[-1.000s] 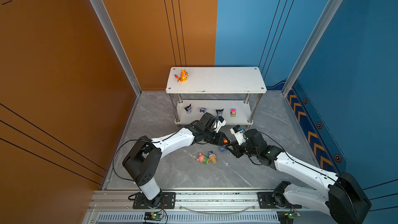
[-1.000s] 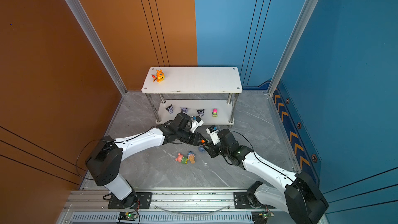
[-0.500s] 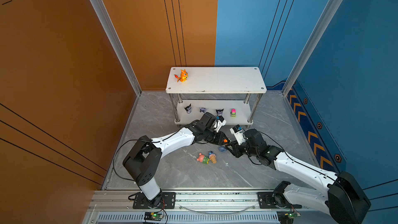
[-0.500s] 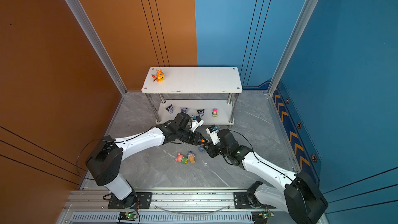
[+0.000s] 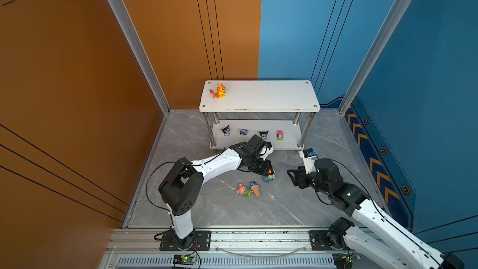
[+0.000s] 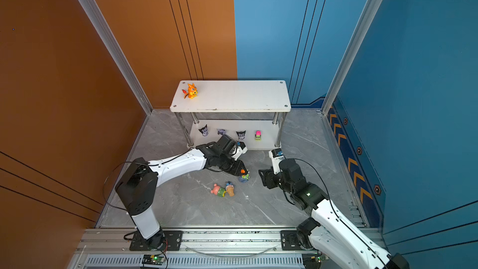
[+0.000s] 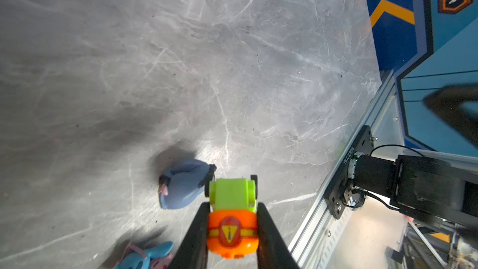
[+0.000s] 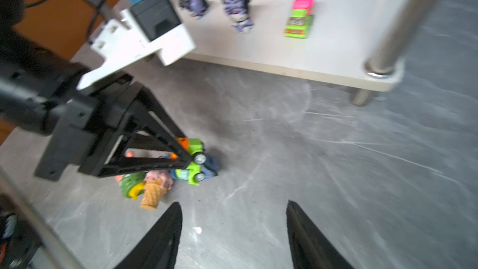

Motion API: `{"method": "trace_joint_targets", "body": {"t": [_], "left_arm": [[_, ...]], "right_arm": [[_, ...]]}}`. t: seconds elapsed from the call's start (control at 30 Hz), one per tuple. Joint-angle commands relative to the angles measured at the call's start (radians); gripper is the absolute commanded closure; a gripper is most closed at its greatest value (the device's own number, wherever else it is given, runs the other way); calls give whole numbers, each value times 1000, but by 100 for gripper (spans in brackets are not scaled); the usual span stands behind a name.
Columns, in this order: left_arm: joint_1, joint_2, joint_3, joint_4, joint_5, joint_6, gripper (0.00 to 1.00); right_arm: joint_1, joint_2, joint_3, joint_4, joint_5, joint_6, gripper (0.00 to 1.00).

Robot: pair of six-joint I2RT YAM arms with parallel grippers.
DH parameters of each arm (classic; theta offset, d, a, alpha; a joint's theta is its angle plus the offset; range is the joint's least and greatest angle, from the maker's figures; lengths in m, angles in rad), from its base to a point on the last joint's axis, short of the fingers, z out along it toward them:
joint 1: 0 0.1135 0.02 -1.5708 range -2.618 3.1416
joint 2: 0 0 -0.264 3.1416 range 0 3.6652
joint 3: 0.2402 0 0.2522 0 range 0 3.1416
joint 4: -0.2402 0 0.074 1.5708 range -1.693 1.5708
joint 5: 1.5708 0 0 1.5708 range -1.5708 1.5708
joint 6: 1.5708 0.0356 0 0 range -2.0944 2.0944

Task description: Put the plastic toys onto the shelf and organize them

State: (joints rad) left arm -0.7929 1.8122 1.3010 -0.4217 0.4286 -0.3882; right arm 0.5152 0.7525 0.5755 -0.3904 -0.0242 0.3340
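Orange car [image 7: 232, 234], triangle badge, clamped in L gripper [image 7: 232, 206] — R gripper [image 8: 232, 203] jaws apart, empty.

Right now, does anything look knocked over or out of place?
Yes. Three toys lie toppled on the floor instead of on the shelf: the pink bear, the blue creature on its cone, and the grey-blue donkey. On the shelf's lower board, the middle imp seems tipped over.

Robot lab cell: orange and blue wall panels [image 5: 64, 73], aluminium posts [image 5: 132, 37], arm bases [image 5: 184, 240] on a rail [image 5: 258, 238].
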Motion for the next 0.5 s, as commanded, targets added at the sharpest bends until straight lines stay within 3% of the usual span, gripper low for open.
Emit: {"method": "trace_joint_targets", "body": {"t": [0.0, 0.2, 0.47], "left_arm": [[-56, 52, 99, -119, -48, 62, 79], [-129, 185, 314, -323, -98, 140, 79], [-182, 352, 570, -588, -174, 241, 75]], "right_arm": [[-65, 1, 30, -215, 183, 72, 38], [-124, 90, 43, -260, 242, 149, 40], [-164, 110, 43, -262, 222, 158, 42]]}}
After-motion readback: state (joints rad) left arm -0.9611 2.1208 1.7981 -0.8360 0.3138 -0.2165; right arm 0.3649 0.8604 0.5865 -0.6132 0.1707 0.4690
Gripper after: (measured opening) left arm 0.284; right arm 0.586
